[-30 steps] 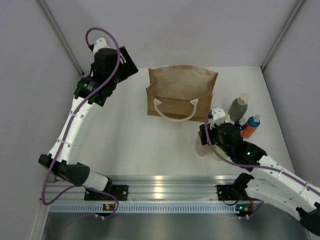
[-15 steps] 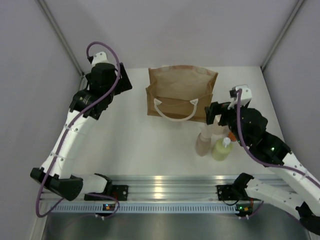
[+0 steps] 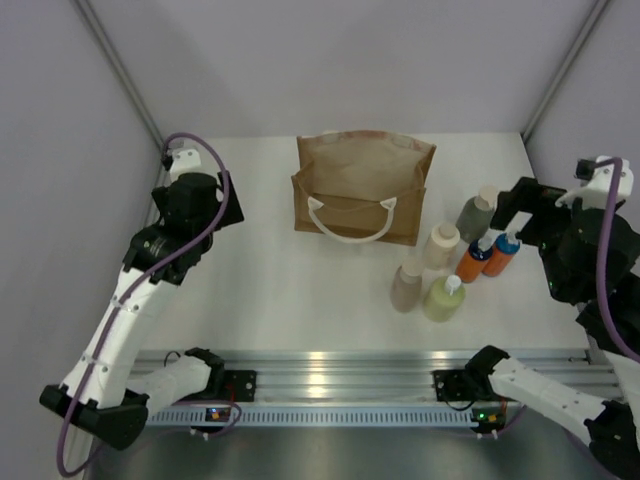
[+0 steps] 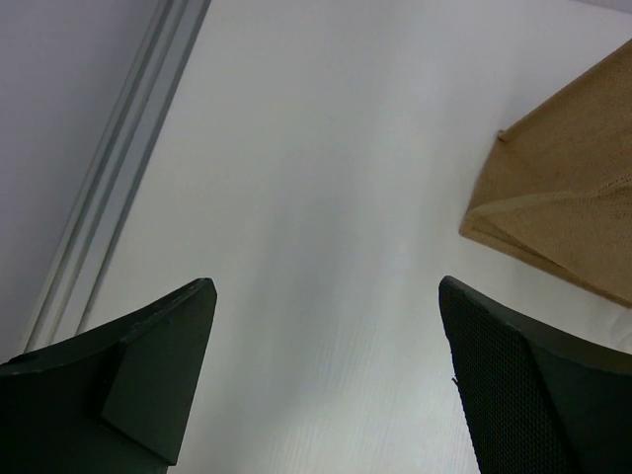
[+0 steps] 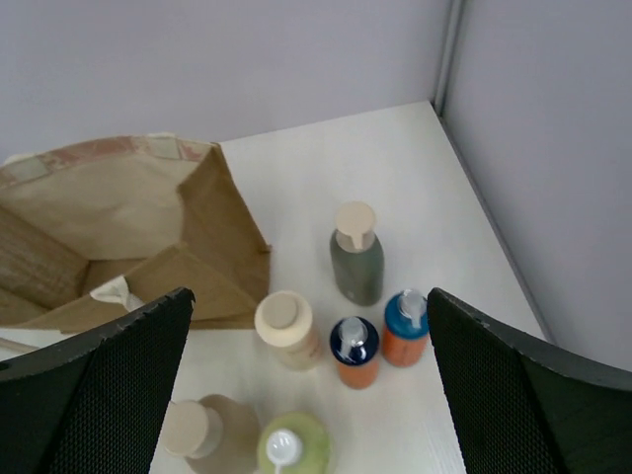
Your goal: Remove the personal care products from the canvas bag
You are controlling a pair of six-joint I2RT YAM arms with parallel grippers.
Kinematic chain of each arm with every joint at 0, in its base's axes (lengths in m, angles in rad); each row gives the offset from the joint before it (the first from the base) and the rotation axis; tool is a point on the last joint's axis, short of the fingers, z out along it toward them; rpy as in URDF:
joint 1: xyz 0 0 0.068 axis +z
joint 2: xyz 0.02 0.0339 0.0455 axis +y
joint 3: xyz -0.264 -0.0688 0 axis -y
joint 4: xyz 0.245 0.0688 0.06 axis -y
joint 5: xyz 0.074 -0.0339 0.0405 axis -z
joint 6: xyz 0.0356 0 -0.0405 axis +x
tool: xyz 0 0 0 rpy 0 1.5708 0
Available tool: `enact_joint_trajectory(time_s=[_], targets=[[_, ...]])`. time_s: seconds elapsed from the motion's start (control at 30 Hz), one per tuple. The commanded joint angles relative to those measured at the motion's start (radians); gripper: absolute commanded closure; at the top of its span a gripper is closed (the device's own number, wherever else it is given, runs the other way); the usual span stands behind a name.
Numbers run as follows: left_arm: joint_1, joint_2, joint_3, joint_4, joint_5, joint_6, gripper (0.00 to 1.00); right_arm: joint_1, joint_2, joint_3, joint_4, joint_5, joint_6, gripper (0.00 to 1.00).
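The canvas bag (image 3: 362,190) stands upright and open at the back middle of the table. Six bottles stand on the table to its right: grey-green (image 3: 476,215), cream (image 3: 438,245), tan (image 3: 407,287), yellow-green (image 3: 443,298), and two orange ones, dark-capped (image 3: 473,262) and blue-capped (image 3: 501,254). My right gripper (image 5: 309,293) is open and empty, high above the bottles. Below it I see the bag (image 5: 118,227), the grey-green (image 5: 357,262) and cream (image 5: 286,331) bottles. My left gripper (image 4: 326,286) is open and empty over bare table left of the bag (image 4: 563,197).
Grey walls with metal corner posts (image 3: 120,75) close in the table on three sides. An aluminium rail (image 3: 330,375) runs along the near edge with both arm bases on it. The part of the bag's inside seen in the right wrist view holds nothing.
My right arm has risen and pulled back to the right, away from the tan and yellow-green bottles. My left arm has drawn back toward the near left.
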Motion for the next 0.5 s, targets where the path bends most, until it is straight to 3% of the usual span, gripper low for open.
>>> enact_joint_trajectory(time_s=[0.0, 0.17, 0.47], targets=[[0.003, -0.106, -0.016, 0.01, -0.079, 0.048, 0.01, -0.014, -0.106, -0.011, -0.206, 0.083, 0.044, 0.01], [0.004, -0.184, -0.022, -0.007, -0.143, 0.096, 0.01, -0.014, -0.237, -0.088, -0.25, 0.067, 0.053, 0.01], [0.003, -0.181, 0.005, -0.004, -0.18, 0.113, 0.01, -0.014, -0.223, -0.114, -0.249, 0.113, 0.014, 0.01]])
